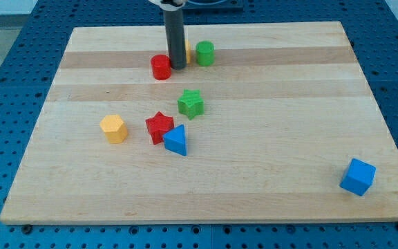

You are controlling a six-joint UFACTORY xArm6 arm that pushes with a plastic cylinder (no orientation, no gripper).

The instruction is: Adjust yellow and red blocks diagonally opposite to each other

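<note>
My tip [177, 66] rests on the board near the view's top, just right of a red cylinder [161, 67] and touching or nearly touching it. A yellow block [186, 51] is mostly hidden behind the rod, its shape unclear. A green cylinder [204, 52] stands just right of it. Lower down, a yellow hexagon block [113, 128] sits left of centre, a red star [159, 126] is to its right, and a blue triangle [176, 141] touches the star. A green star [191, 103] lies between the two groups.
A blue cube [358, 176] sits near the bottom right corner of the wooden board [289, 104]. Blue perforated table surface surrounds the board.
</note>
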